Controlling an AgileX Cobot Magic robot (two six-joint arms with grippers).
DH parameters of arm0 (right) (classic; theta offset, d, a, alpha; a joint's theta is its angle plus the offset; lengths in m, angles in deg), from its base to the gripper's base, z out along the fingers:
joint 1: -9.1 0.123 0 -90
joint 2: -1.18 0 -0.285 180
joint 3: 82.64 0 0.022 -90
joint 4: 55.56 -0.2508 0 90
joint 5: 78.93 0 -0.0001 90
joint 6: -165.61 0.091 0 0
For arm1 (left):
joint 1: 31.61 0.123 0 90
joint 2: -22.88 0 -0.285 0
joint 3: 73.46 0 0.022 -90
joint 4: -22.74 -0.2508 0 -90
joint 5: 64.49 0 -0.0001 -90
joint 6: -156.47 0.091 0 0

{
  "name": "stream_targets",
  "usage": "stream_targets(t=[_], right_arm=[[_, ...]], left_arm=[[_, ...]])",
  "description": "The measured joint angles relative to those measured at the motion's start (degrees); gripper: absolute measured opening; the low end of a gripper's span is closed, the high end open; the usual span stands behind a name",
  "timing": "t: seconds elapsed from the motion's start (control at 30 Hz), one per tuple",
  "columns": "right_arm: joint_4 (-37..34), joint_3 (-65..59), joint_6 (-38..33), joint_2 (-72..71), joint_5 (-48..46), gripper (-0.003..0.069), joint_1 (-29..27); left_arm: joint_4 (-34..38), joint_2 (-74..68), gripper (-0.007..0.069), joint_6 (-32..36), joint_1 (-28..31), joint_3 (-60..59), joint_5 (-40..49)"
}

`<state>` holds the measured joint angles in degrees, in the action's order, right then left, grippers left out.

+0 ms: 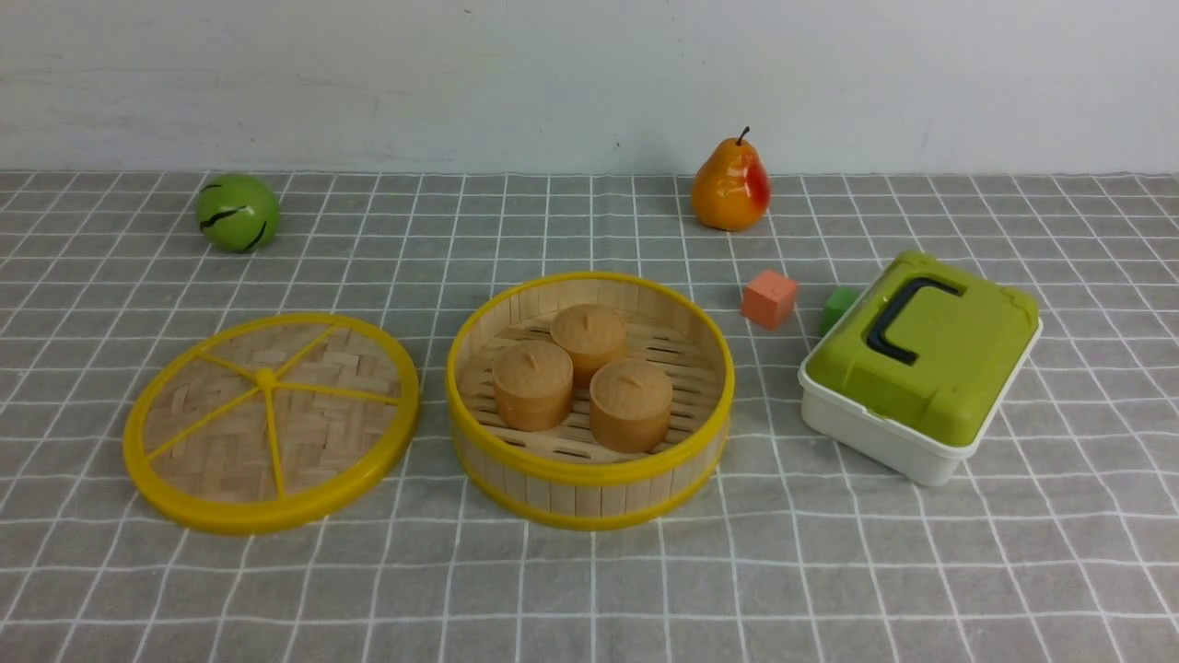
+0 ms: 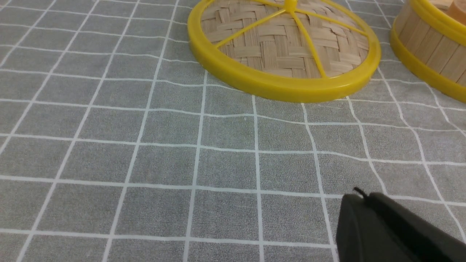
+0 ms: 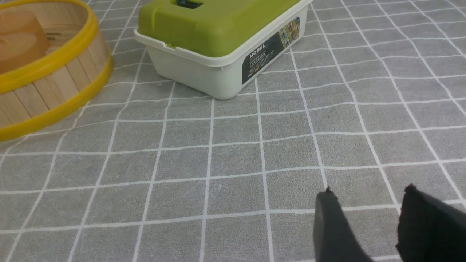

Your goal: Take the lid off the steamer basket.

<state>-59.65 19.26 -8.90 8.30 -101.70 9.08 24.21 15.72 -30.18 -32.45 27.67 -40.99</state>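
Lid [image 1: 272, 424] flat on the cloth, left pincer [image 2: 360, 193] closed above bare cloth.

In front of you, on the grey cloth with white grid lines [image 1: 589, 589], the round woven bamboo lid with yellow plastic rim [image 1: 341, 433] lies on your left. Just right of it sits the round wooden-slatted steamer basket with yellow rims [image 1: 589, 502]. In it you have three small round brown lidded steamers: one behind, one front left, one front right. Your round green black-striped ball [image 1: 238, 213] lies behind the lid. The glossy orange-red pear [image 1: 730, 184] stands behind and right of the basket. Before the pear lies the salmon cube [image 1: 769, 299]; right of that, the green block [image 1: 838, 310], then your white plastic box [image 1: 884, 442], its green black-handled lid [image 1: 976, 341] on top.
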Motion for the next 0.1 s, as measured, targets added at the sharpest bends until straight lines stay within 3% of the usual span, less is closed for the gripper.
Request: stream_targets(t=[0.1], right_arm=[[0.0, 0.0, 0.0, 0.0, 0.0, 0.0241, 0.0]], left_arm=[[0.0, 0.0, -0.0002, 0.0, 0.0, 0.0, 0.0]])
